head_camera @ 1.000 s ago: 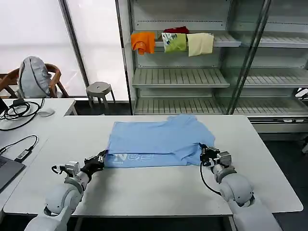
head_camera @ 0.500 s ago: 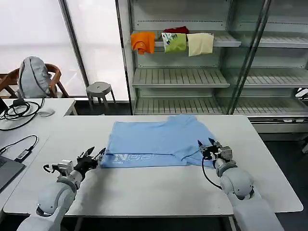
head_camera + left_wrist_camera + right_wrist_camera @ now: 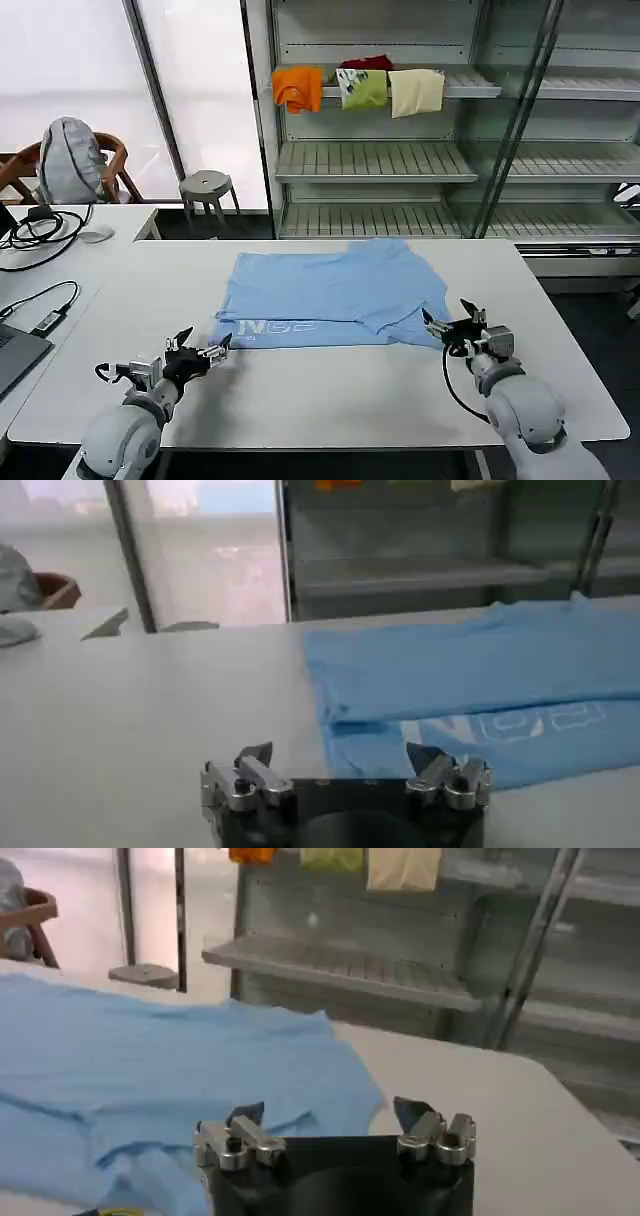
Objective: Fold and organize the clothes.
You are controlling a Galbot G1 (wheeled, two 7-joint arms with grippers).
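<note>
The light sky-blue T-shirt (image 3: 330, 292) lies folded on the white table (image 3: 330, 390), its near edge turned over with pale lettering (image 3: 280, 327) showing. My left gripper (image 3: 203, 349) is open above the table just off the shirt's front left corner, holding nothing. My right gripper (image 3: 448, 320) is open beside the front right corner, apart from the cloth. The left wrist view has the shirt (image 3: 470, 675) ahead of the open left gripper (image 3: 340, 752). In the right wrist view the shirt (image 3: 150, 1068) spreads beyond the open right gripper (image 3: 326, 1112).
A metal shelf rack (image 3: 400, 160) behind the table carries orange (image 3: 297, 86), green (image 3: 362, 88) and cream (image 3: 416, 91) folded garments. A second table (image 3: 60, 250) with cables and a laptop stands to the left. A stool (image 3: 206, 186) and a chair (image 3: 70, 160) are farther back.
Both grippers have let go of the shirt's front corners, opened and drawn back toward me. The shirt has settled flat on the table.
</note>
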